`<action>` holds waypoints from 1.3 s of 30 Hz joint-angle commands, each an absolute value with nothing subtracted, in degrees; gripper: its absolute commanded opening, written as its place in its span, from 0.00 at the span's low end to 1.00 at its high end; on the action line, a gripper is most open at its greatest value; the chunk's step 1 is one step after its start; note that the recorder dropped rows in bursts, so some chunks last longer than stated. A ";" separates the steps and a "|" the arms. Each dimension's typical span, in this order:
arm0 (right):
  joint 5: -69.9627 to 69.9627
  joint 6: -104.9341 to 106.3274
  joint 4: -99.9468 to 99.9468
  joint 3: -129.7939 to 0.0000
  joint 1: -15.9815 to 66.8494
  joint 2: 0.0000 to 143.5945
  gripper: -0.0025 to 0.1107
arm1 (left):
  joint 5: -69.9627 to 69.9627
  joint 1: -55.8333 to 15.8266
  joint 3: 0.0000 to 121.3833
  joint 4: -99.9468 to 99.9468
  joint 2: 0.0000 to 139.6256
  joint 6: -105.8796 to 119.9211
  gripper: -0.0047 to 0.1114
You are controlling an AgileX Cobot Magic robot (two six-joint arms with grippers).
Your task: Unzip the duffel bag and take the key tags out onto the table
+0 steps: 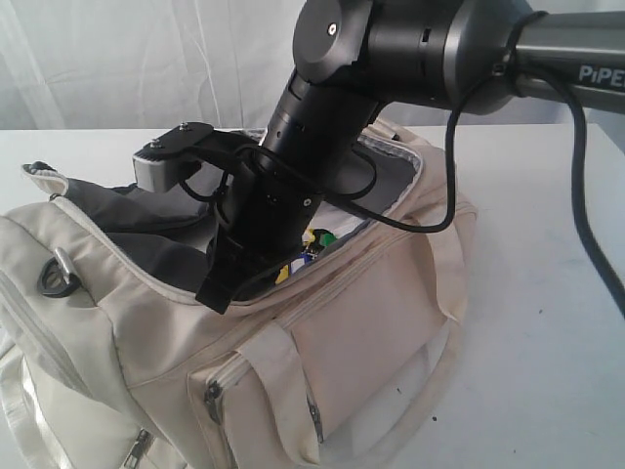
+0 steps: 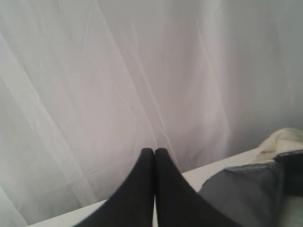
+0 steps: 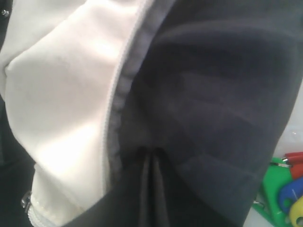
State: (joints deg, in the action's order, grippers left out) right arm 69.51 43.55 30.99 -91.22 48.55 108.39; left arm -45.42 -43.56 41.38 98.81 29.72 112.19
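The large cream fabric duffel bag (image 1: 371, 322) lies unzipped on the white worktop (image 1: 547, 322) — first step done. The coloured plastic key tags (image 3: 284, 189) sit inside it, ungrasped. The right pincer (image 3: 152, 153) is closed empty nearby, and the left pincer (image 2: 154, 152) is closed too.

Duffel bag (image 1: 371, 332) on table (image 1: 547, 342); key tags (image 1: 314, 239) inside bag; right tool (image 1: 217, 296) in opening.

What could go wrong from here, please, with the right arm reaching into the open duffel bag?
1. The right gripper is shut close to the grey lining, with the key tags off to one side; it may snag fabric instead of tags.
2. The arm's cable loops close over the duffel bag rim and could catch on it.
3. The left gripper is shut and clear of the bag, so the bag may shift when pulled.
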 commanded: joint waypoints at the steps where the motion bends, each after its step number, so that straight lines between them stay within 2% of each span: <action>1: 69.96 43.46 31.41 -90.76 48.61 108.17 0.02 | -35.34 -29.78 39.90 99.95 25.98 101.96 0.04; 5: 69.96 43.46 31.41 -90.76 48.61 108.17 0.02 | -23.88 -15.29 35.38 99.95 18.82 91.22 0.04; 7: 69.96 43.46 31.41 -90.76 48.61 108.17 0.02 | -20.02 -10.92 32.50 99.95 15.06 87.73 0.04; 16: 69.96 43.46 31.41 -90.76 48.61 108.17 0.02 | -12.08 -0.26 19.15 99.95 0.62 75.33 0.04; 29: 69.96 43.46 31.48 -90.76 48.61 108.17 0.02 | -0.94 1.22 16.00 99.95 0.00 68.78 0.04; 35: 69.96 43.46 31.48 -90.76 48.61 108.17 0.02 | -1.86 1.22 16.00 99.95 0.00 67.99 0.04; 37: 69.96 43.46 31.48 -90.76 48.61 108.17 0.02 | -1.34 1.22 16.00 86.99 0.00 57.51 0.04; 39: 69.96 43.46 31.48 -90.76 48.61 108.17 0.02 | 0.00 1.22 16.00 60.71 0.00 34.07 0.04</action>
